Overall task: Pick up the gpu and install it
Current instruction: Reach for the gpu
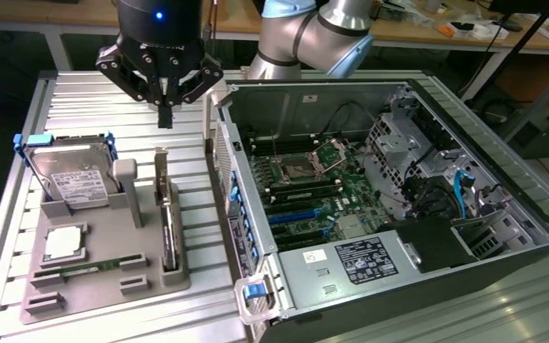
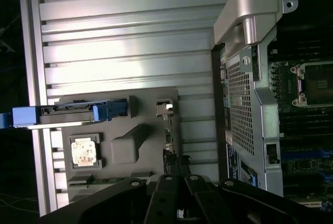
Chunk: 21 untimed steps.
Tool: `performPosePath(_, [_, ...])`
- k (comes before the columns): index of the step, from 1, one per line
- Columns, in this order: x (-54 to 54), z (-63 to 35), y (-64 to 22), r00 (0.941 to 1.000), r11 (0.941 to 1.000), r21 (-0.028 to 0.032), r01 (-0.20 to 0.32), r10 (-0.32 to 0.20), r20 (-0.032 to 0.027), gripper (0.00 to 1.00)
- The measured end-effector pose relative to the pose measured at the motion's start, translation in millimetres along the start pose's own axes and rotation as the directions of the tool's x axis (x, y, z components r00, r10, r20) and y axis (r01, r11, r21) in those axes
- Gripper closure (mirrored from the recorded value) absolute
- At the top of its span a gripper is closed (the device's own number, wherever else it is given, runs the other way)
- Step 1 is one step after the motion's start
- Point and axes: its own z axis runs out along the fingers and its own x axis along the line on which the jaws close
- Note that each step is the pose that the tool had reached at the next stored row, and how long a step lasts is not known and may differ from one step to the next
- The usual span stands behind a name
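The pincer [image 1: 165, 123] hangs with its two fingers pressed together and nothing between them, tips pointing down, up in the air over the ribbed metal table [image 1: 83, 93]. Below it sits the grey holder [image 1: 94, 289], and the gpu [image 1: 169, 229] [image 2: 167, 138] stands there on edge in its slot, silver bracket end nearest the pincer, untouched. On the same holder, toward the exterior view's left, are the hard drive with blue handles [image 1: 69, 173], a square processor chip [image 1: 63, 243] and the green memory stick [image 1: 88, 268]. Just beside the holder on the exterior view's right lies the opened computer case [image 1: 465, 143], its motherboard [image 1: 308, 189] bare.
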Motion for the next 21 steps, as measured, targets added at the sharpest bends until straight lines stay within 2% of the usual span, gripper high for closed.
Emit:
performPosePath(8, [0.8,0.0,-0.1,1.0,1.0,0.0001,0.0,0.0,-0.0001,0.89])
performPosePath(10, [0.9,0.0,-0.1,1.0,1.0,0.0,0.0,0.0,0.0,0.76])
performPosePath(12, [1.1,0.0,-0.1,1.0,1.0,0.0001,0.0,0.0,-0.0001,0.76])
performPosePath(13, [1.2,0.0,-0.1,1.0,1.0,0.0001,0.0,0.0,-0.0001,0.64])
performPosePath(14, [1.3,0.0,-0.1,1.0,1.0,0.0,0.0,0.0,0.0,0.58])
performPosePath(16, [1.4,0.0,-0.1,1.0,1.0,0.0,0.0,0.0,0.0,0.58])
performPosePath(17, [1.5,0.0,-0.1,1.0,1.0,0.0,0.0,0.0,-0.0001,0.52])
performPosePath(21, [1.8,0.0,-0.1,1.0,1.0,0.0001,0.0,0.0,0.0,0.52])
